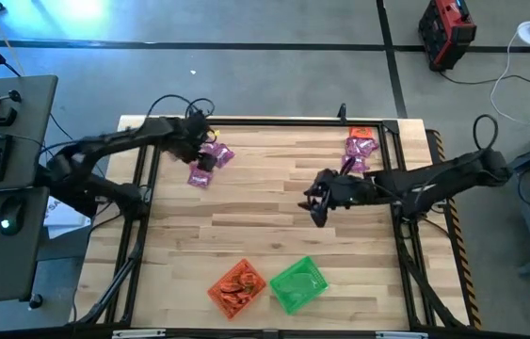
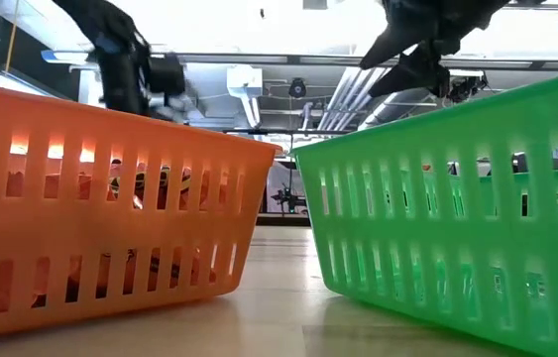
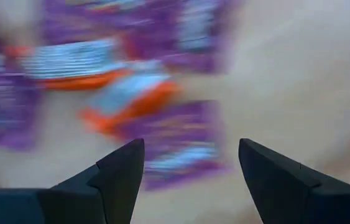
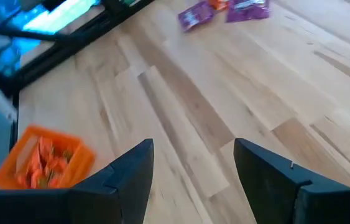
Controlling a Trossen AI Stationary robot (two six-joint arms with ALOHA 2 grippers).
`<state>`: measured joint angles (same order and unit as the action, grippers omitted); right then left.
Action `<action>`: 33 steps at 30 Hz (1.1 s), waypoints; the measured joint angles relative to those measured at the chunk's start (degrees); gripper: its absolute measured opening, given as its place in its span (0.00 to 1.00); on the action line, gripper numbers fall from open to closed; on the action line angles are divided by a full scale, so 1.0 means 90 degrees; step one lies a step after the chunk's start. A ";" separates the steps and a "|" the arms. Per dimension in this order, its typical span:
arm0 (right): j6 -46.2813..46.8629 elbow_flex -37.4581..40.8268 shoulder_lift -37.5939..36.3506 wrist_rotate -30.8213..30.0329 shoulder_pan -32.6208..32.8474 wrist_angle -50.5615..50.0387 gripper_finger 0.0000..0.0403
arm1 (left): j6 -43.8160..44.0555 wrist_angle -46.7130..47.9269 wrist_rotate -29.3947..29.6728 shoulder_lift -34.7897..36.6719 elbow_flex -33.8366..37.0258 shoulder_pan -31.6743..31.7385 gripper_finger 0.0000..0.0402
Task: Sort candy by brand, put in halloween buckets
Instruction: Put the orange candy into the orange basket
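Purple candy packets (image 1: 210, 160) lie in a loose pile on the table's far left, with my left gripper (image 1: 203, 158) open just above them, pointing down. In the left wrist view its fingers (image 3: 190, 168) stand apart over a purple packet (image 3: 178, 143), and orange-and-white packets (image 3: 119, 99) lie beside it. A second pile of purple and orange candy (image 1: 360, 151) lies at the far right. My right gripper (image 1: 315, 203) hangs open over the middle of the table, nothing between its fingers (image 4: 193, 174). The orange bucket (image 1: 238, 287) holds orange-red packets; the green bucket (image 1: 299, 282) stands beside it.
Both buckets stand at the table's near edge and fill the low view, orange (image 2: 110, 198) on the left and green (image 2: 457, 198) on the right. A dark metal frame (image 1: 406, 188) runs along the table's sides. Bare wood (image 1: 246, 217) lies between the piles and the buckets.
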<state>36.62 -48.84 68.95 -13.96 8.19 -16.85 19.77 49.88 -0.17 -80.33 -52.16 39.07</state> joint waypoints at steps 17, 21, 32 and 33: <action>0.0324 0.0002 0.0043 0.0068 -0.0837 -0.0081 0.54 | -0.1617 -0.0806 -0.0030 -0.1507 -0.0005 0.0446 0.63; 0.0083 0.0002 0.0043 0.0069 -0.0921 -0.0102 0.54 | -0.1773 -0.1034 0.0416 -0.1540 -0.0005 0.0253 0.59; -0.0126 0.0002 0.0046 0.0353 -0.0926 -0.0150 0.54 | -0.1557 -0.1136 0.0428 -0.1628 -0.0012 0.0248 0.25; -0.0154 0.0002 0.0046 0.0378 -0.0926 -0.0151 0.54 | -0.1533 -0.1133 0.0409 -0.1624 -0.0014 0.0252 0.22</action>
<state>35.23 -48.82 69.36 -10.55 -0.14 -18.21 5.97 39.68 3.51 -94.95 -52.29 41.34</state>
